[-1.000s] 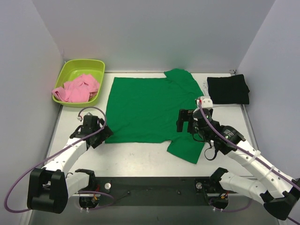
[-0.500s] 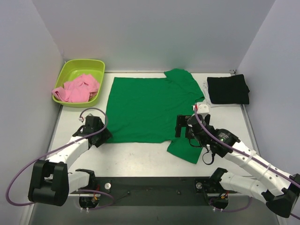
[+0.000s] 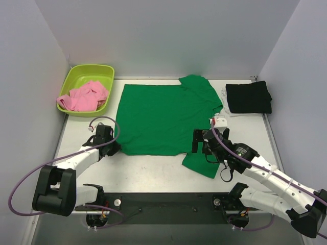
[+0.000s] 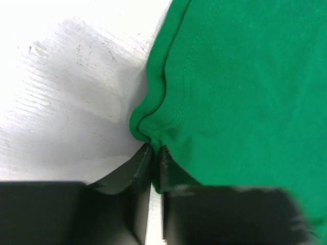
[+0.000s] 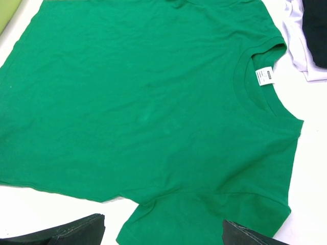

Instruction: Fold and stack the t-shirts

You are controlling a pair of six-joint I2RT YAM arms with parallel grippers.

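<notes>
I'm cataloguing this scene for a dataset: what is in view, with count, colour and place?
green t-shirt: 1, bright green, spread flat mid-table
black t-shirt: 1, black, folded, far right
pink t-shirt: 1, pink, crumpled in the tub
tub: 1, lime green, far left
white cloth: 1, white, beside the black t-shirt
table: 1, white
left gripper: 1, black, pinching the green t-shirt's near left hem corner
right gripper: 1, black, open over the green t-shirt's near sleeve

Robot lab cell: bare white table (image 3: 153, 172), plain grey walls (image 3: 163, 35).
</notes>
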